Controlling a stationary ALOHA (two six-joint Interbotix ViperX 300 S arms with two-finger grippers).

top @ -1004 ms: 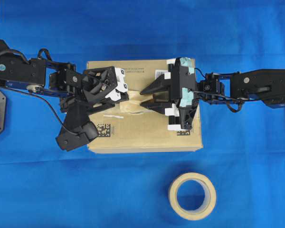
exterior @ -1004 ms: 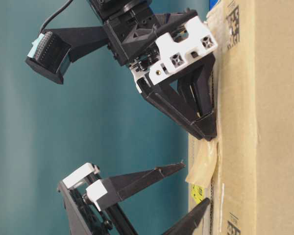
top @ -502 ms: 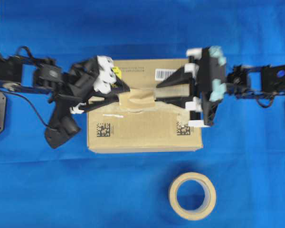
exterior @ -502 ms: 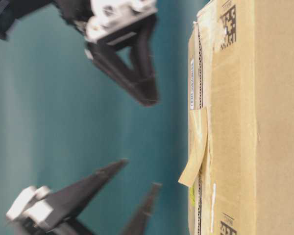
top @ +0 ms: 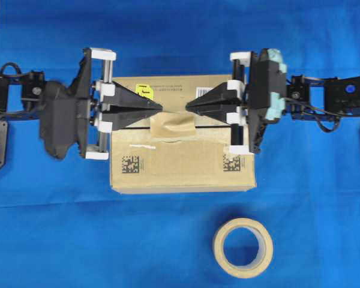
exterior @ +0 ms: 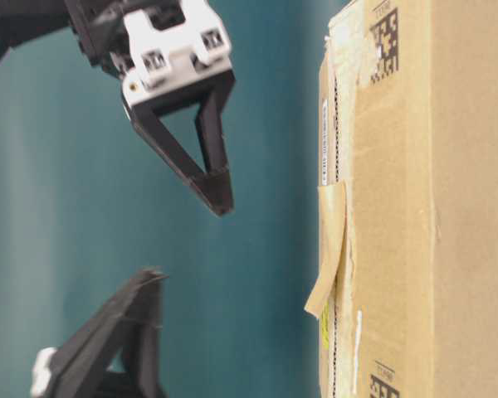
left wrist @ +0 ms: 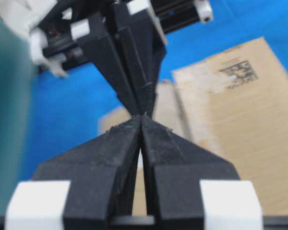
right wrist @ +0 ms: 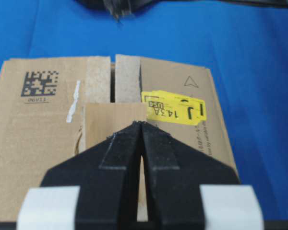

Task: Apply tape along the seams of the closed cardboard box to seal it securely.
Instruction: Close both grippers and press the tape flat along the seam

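The tape [top: 173, 125] lies across the seams [right wrist: 113, 79] in the middle of the cardboard box [top: 180, 171]. The left end effector [top: 159, 108] and right end effector [top: 188, 108] hang above it, tips facing, both closed tight and holding nothing. The yellow sticker [right wrist: 174, 109] reads "14.3A" and "USA".

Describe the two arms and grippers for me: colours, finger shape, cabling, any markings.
Both arms are black. The left gripper and right gripper have long black triangular fingers tapering to points, riding on white blocks. The right wrist carries a pale teal-taped camera housing, with thin black cable looping along its forearm and a small blue spot further out. A black cable also loops by the left arm.
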